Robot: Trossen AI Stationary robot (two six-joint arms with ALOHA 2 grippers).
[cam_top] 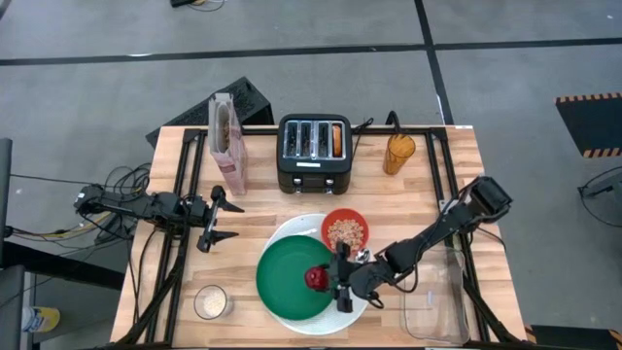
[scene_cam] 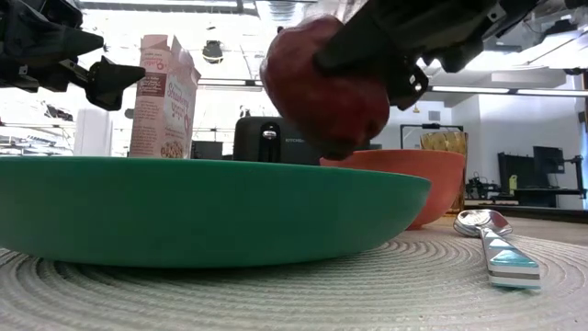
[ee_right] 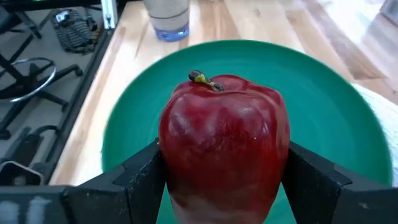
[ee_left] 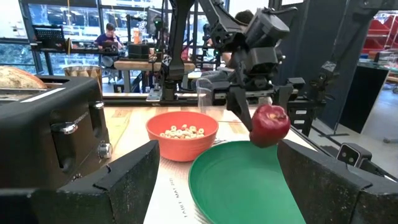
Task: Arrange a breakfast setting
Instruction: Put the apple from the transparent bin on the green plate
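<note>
- Jaws of the right gripper (cam_top: 331, 279) are clamped on the apple (cam_top: 316, 278), hanging just over the green plate (cam_top: 287, 277), not set down yet.
- Left gripper (cam_top: 216, 222) waits wide open and empty at 9 o'clock.
- Looks mostly done: green plate on white placemat (cam_top: 292, 231), cereal bowl (cam_top: 345, 230) at 1 o'clock, spoon (scene_cam: 501, 248) beside it.
- Bagel still in toaster (cam_top: 314, 148), I'd guess that's left.

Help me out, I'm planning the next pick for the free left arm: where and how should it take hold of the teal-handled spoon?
Probably by the handle. The teal-handled spoon lies flat on the woven mat beside the red bowl, so a top-down pinch across the narrow handle suits it; its rounded bowl end offers less to grip. The left gripper waits open off the setting.
</note>
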